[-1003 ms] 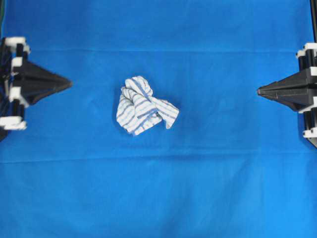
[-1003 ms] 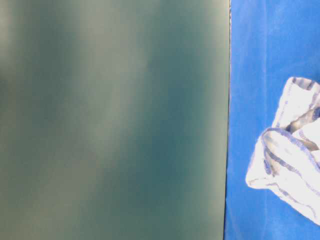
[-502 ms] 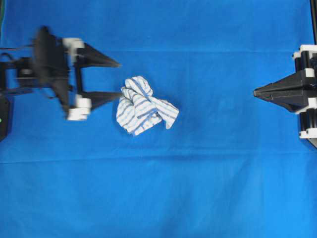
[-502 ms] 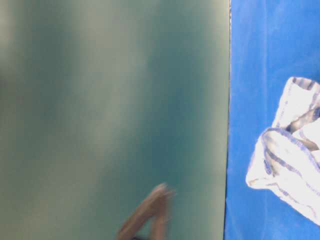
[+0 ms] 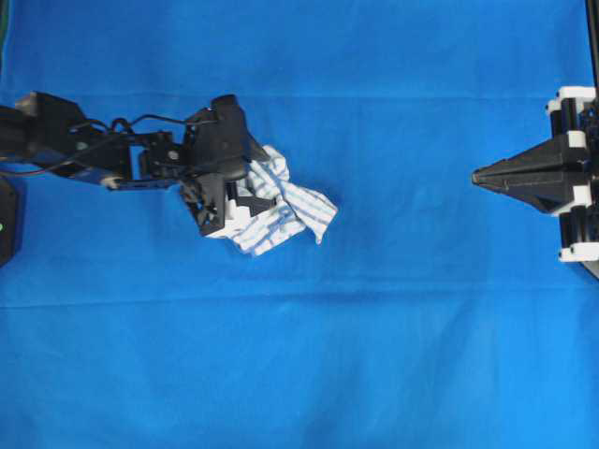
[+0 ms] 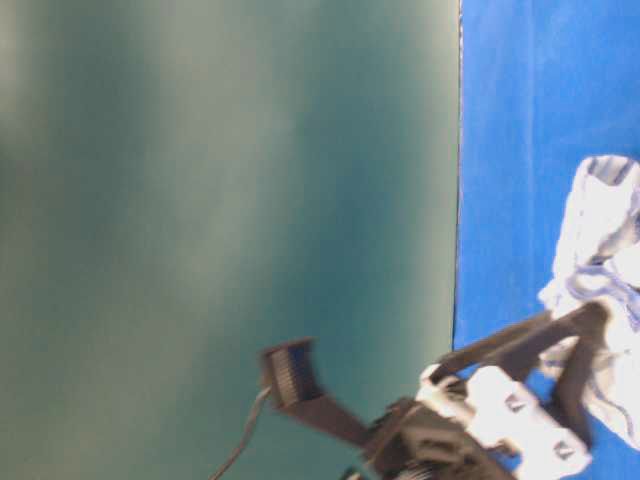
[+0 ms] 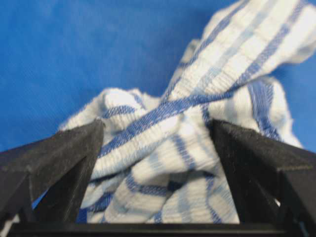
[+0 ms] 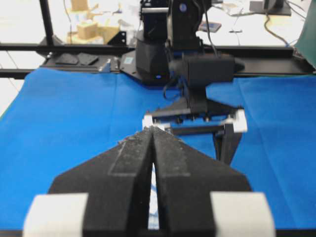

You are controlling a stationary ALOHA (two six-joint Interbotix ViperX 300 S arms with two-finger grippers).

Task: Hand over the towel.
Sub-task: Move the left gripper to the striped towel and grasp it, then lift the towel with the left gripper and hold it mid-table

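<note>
Towel (image 5: 285,208) sits half hidden under the left gripper (image 5: 245,187), fingers (image 7: 59,158) spread wide around it. Right gripper (image 5: 479,175) waits well apart, fingers pressed together.

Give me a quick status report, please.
Left gripper open, straddling the towel. Right gripper shut, parked away. Nothing in the way.

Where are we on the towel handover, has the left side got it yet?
Done: the left claw is down at the towel, open, its fingers either side of the bunched cloth. In hand: closing on it; nothing is gripped and the towel lies on the blue tablecloth. Left: lift, carry across, pass to the right claw, shut at the far side.
</note>
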